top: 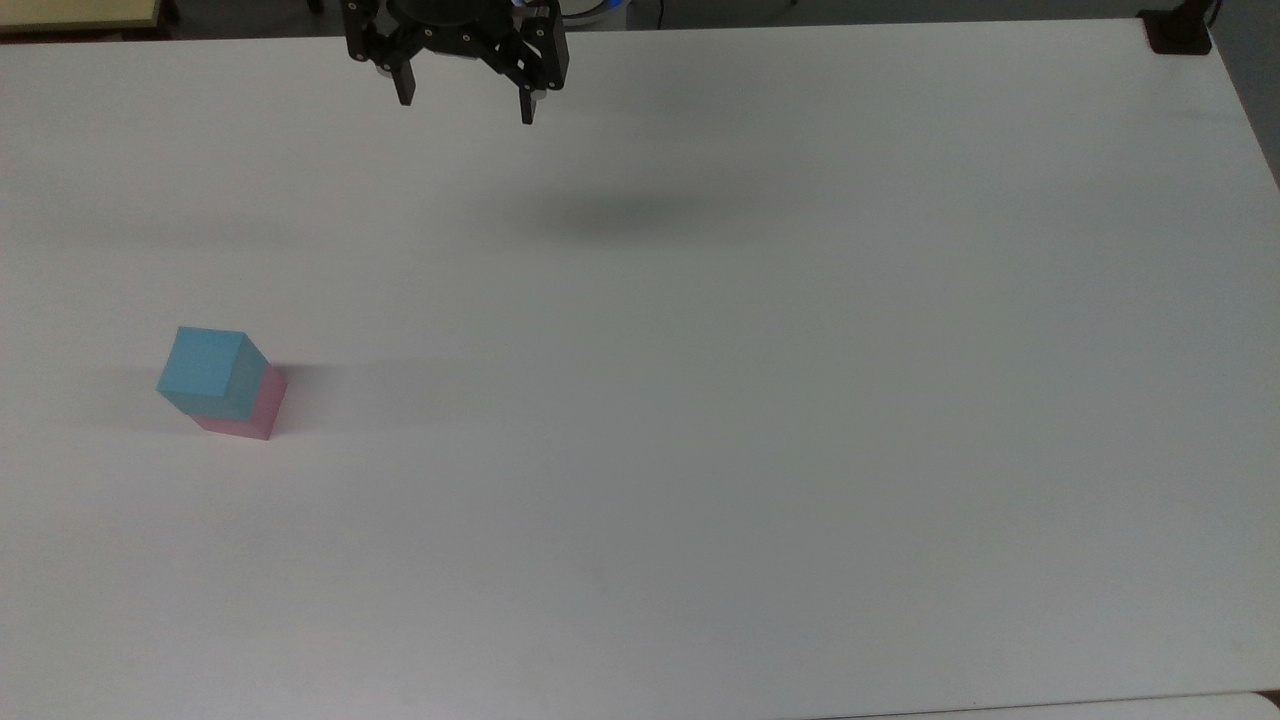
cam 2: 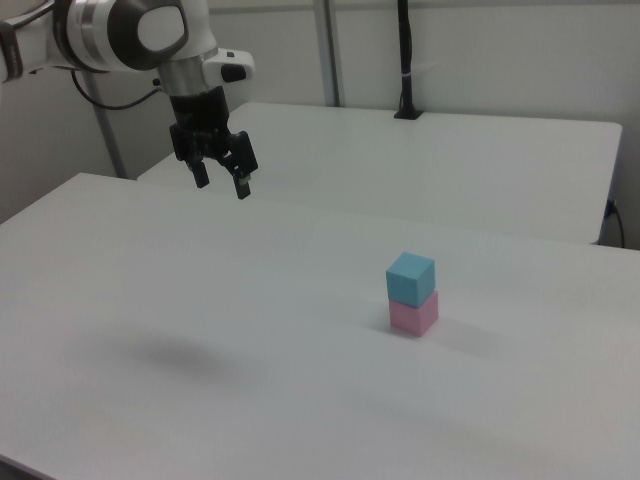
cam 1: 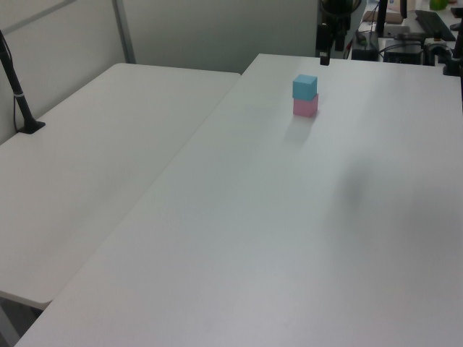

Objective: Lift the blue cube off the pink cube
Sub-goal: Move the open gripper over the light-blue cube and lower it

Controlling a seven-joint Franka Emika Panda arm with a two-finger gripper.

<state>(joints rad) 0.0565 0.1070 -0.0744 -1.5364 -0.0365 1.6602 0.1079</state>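
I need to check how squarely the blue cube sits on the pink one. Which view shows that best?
The right view: the blue cube stands side-on atop the pink cube, slightly twisted. The top view hides most of the pink cube; the left view shows both small and far off.

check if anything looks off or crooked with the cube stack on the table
One small thing: the blue cube sits twisted on the pink cube, so their edges do not line up, clearest in the right view. It still rests flat on top. Nothing is spilled or damaged. The open gripper hangs above the white table, well away from the stack.
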